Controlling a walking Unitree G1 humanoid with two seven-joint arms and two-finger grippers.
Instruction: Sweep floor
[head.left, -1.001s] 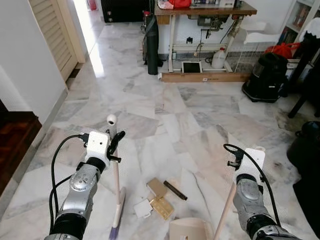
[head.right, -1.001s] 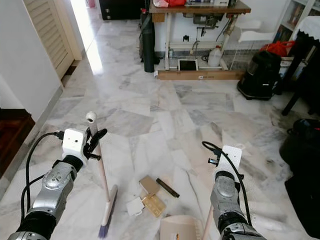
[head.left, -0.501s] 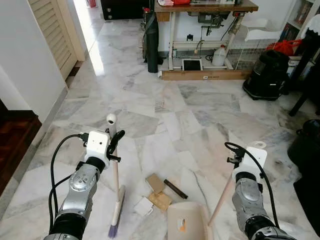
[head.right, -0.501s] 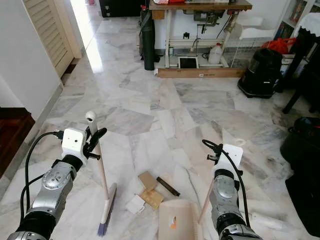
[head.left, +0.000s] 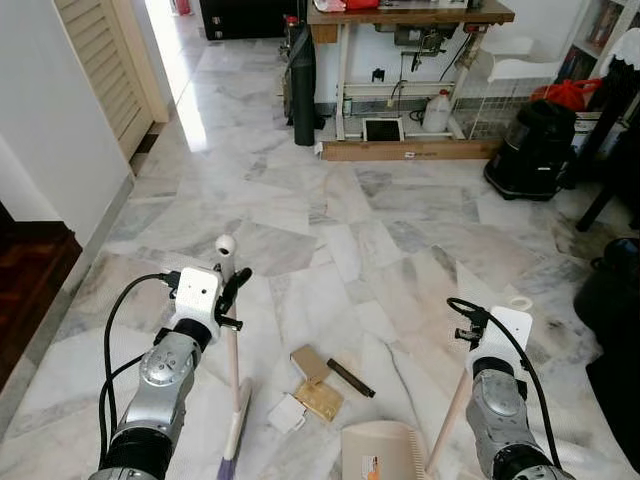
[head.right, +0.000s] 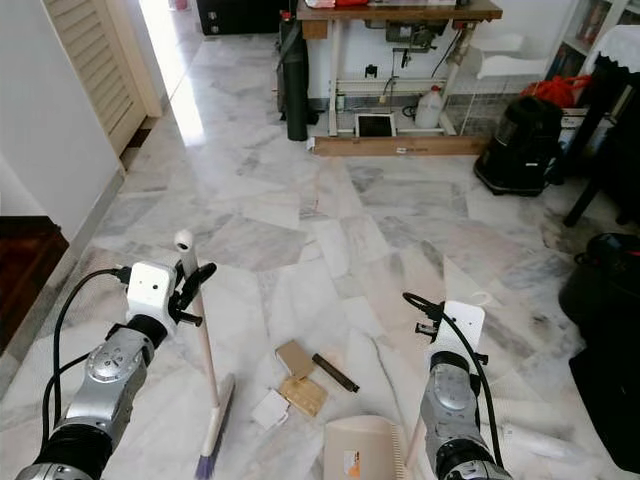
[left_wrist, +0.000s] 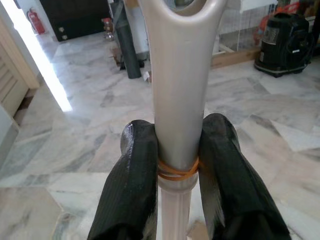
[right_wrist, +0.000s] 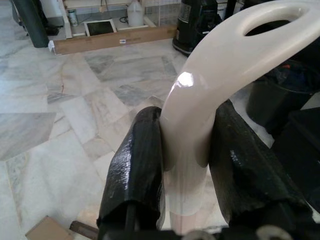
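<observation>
My left gripper (left_wrist: 181, 145) is shut on the pale handle of a broom (head.left: 231, 350), just under its rounded top, above an orange rubber band. The broom stands nearly upright, and its purple-bristled head (head.left: 233, 440) rests on the marble floor at my front left. My right gripper (right_wrist: 186, 145) is shut on the looped cream handle of a beige dustpan (head.left: 380, 452), which lies on the floor in front of me. Between broom and dustpan lie cardboard scraps (head.left: 318, 385), a white scrap (head.left: 287, 412) and a dark stick (head.left: 350, 378).
A white wall (head.left: 50, 130) and a dark wooden floor strip (head.left: 30, 280) run along the left. Ahead stand a work table (head.left: 410, 20), a long flat box (head.left: 410, 152) and a black roll (head.left: 303, 90). A black vacuum (head.left: 530, 150) and dark furniture (head.left: 610, 290) stand at the right.
The dustpan slid forward toward the scraps, then drew back a little toward me. The broom has stayed about where it was, and the scraps have barely moved.
</observation>
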